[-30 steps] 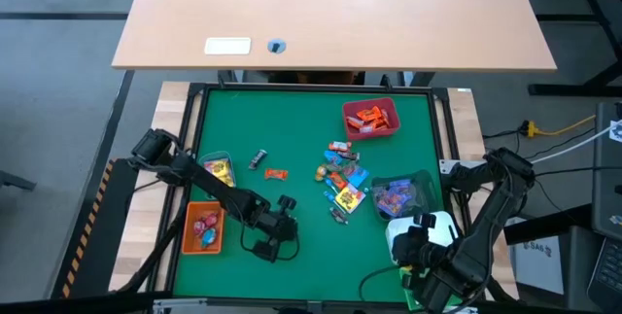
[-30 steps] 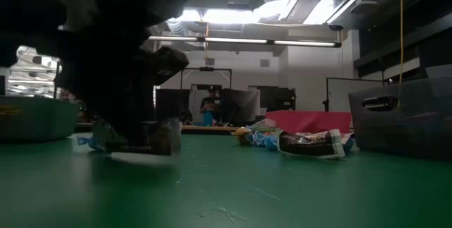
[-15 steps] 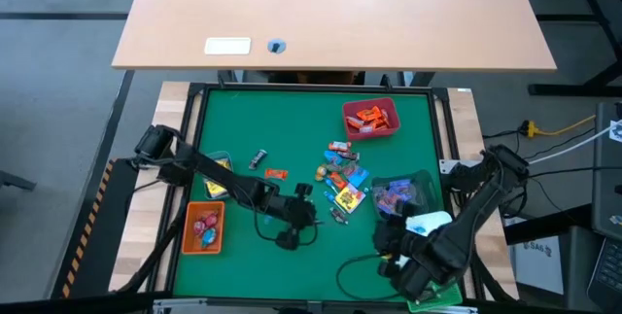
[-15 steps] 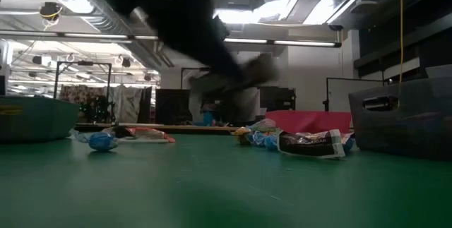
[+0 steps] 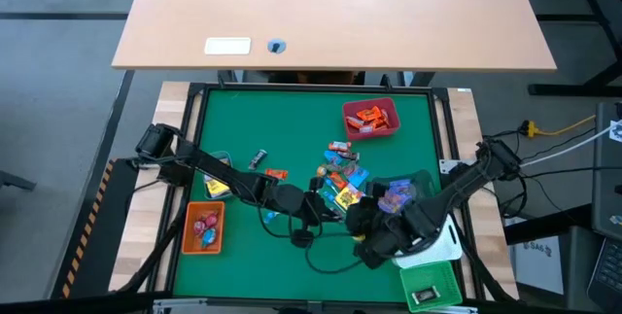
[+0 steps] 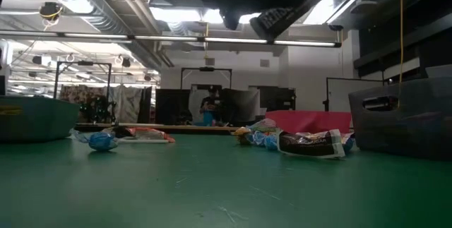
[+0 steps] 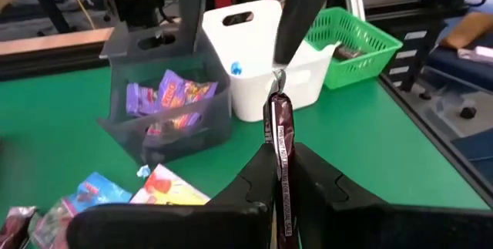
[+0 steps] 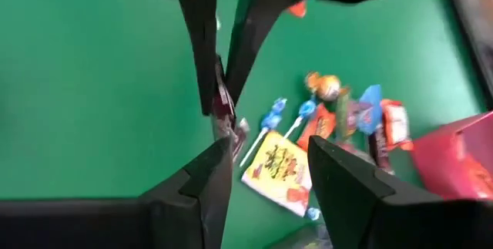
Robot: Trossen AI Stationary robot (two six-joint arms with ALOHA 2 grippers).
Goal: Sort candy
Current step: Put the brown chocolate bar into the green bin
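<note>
Both arms meet over the green table [image 5: 243, 120] near its middle. The left arm reaches from the table's left edge diagonally toward the centre; its left gripper [image 7: 279, 173] is closed on a dark brown candy bar [image 7: 279, 145], which stands up between the fingertips and projects past them. The right arm reaches in from the right edge, bent low over the grey bin [image 5: 420, 186]; the right gripper [image 8: 266, 168] faces the left one with its fingers parted, nothing between them, the brown bar just ahead of the gap. In the high view the two grippers lie close together beside the loose candy pile [image 5: 340, 180]. Further sweets sit in the red bin [image 5: 389, 125], the orange bin [image 5: 187, 231] and the grey bin; the white bin [image 7: 262, 56] and green basket [image 7: 362, 45] stand at the right front corner. In the low view the left gripper hangs above the table, off its surface.
</note>
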